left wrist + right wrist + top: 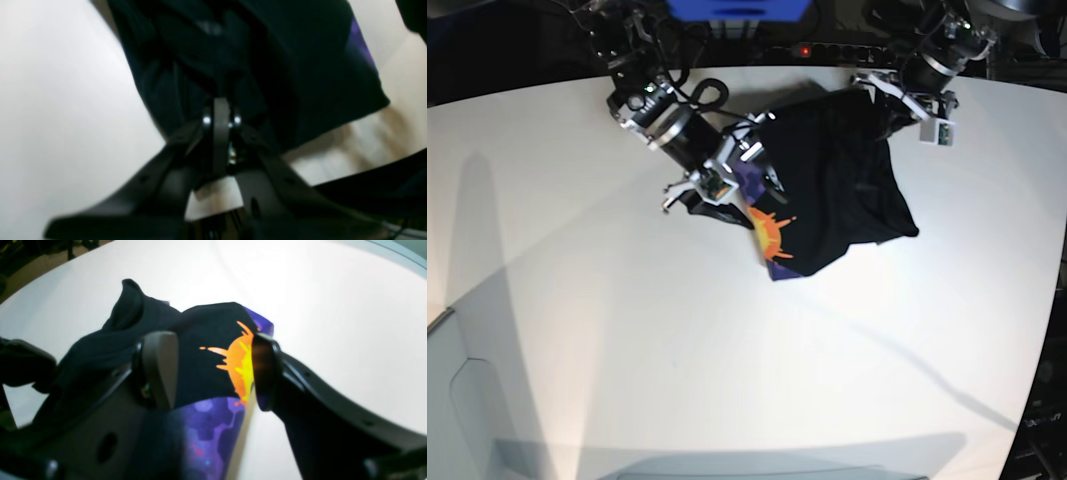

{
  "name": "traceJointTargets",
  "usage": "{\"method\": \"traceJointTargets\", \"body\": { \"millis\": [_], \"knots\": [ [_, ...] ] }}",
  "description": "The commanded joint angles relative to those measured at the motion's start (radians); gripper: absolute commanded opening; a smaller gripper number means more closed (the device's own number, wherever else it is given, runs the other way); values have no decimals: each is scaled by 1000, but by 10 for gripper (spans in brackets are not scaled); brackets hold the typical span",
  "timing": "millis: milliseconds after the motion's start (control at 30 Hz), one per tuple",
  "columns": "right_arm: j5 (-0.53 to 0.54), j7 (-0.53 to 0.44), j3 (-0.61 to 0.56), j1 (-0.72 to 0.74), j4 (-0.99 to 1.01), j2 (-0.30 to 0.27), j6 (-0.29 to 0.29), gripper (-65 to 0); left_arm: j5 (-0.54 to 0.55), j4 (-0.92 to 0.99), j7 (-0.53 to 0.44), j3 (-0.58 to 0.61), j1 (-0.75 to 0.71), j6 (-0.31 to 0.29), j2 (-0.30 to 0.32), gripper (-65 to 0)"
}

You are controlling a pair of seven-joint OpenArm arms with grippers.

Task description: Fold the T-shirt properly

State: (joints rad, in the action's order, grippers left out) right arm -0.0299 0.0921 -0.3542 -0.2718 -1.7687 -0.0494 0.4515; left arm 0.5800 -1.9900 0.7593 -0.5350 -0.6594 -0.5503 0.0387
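Observation:
The black T-shirt [852, 195] lies bunched on the white table at the back centre, with its orange sun and purple print [772, 240] showing at the lower left corner. My left gripper [222, 111] is shut on a fold of black T-shirt cloth [300, 66]; in the base view the left gripper [882, 105] is at the shirt's far right edge. My right gripper [213, 370] is open, with its fingers on either side of the printed T-shirt part [200, 363]. In the base view the right gripper [749, 175] is at the shirt's left edge.
The white table [627, 350] stretches wide toward the front and left. Cables and a power strip [827, 48] run along the back edge behind the arms. A pale bin or panel [457, 400] sits at the front left corner.

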Motion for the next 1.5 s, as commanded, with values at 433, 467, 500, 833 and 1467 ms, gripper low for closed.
{"method": "traceJointTargets", "body": {
  "millis": [433,467,500,833,1467],
  "knots": [
    [9,-32,-1,7,-15,6,3,-294,154,-16,-17,-136,-90,-6,-32,-650],
    [9,-32,-1,7,-15,6,3,-294,165,-15,-17,-142,-93,-6,-30,-650],
    [9,-32,-1,7,-15,6,3,-294,168,-13,-10,-145,-95,-6,-30,-650],
    [9,-32,-4,7,-13,6,3,-293,174,-21,-5,-138,-113,-6,-29,-647],
    [8,-32,-3,21,62,6,3,-293,191,-18,-5,-129,42,-4,-12,-239]
  ]
}}
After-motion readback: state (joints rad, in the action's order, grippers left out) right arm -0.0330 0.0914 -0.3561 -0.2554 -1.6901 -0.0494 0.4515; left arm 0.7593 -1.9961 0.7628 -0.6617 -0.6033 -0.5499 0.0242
